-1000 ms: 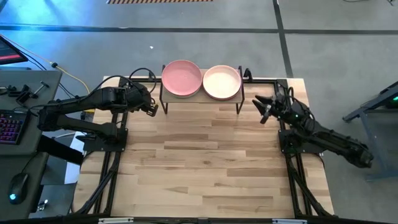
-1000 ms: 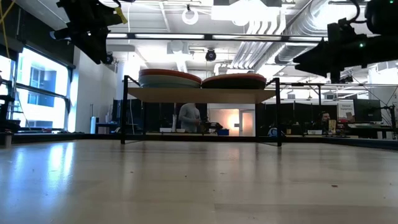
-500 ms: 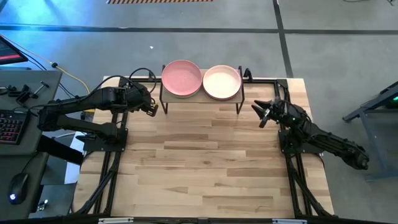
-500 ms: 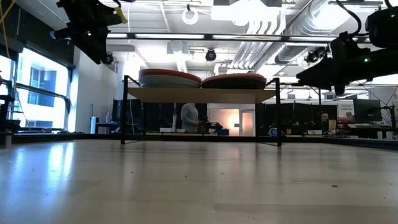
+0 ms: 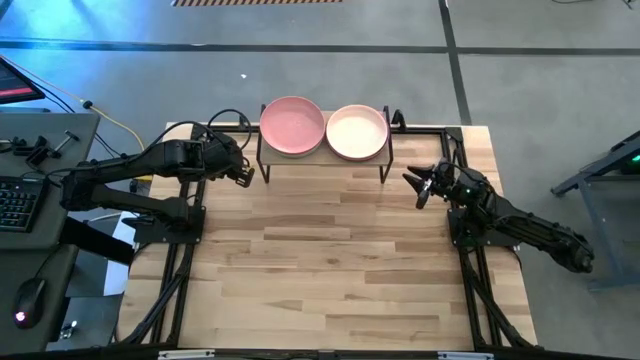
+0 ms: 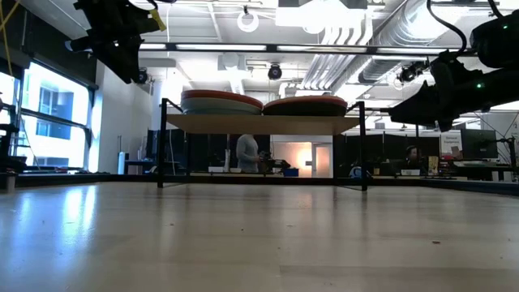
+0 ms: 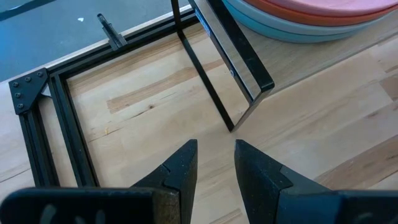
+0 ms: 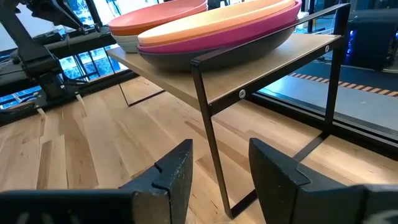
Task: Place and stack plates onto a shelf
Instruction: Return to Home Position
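The shelf [image 5: 324,157] stands at the table's far edge and carries two stacks of plates. The left stack [image 5: 292,126] has a pink plate on top, with pale mint below in the left wrist view [image 7: 292,28]. The right stack [image 5: 357,132] has a cream plate on top, over magenta and dark grey in the right wrist view [image 8: 224,37]. My left gripper [image 5: 245,173] hangs open and empty in the air just left of the shelf. My right gripper [image 5: 418,186] is open and empty in the air right of the shelf, pointing at it.
A black metal frame [image 5: 440,130] runs along the table's far and side edges behind the arms. The wooden tabletop [image 5: 330,260] stretches toward the near edge. A desk with a keyboard [image 5: 20,200] stands off the table's left. People show in the room beyond [image 6: 246,152].
My right gripper has come down a little, staying open and empty. The plates have stayed where they were.
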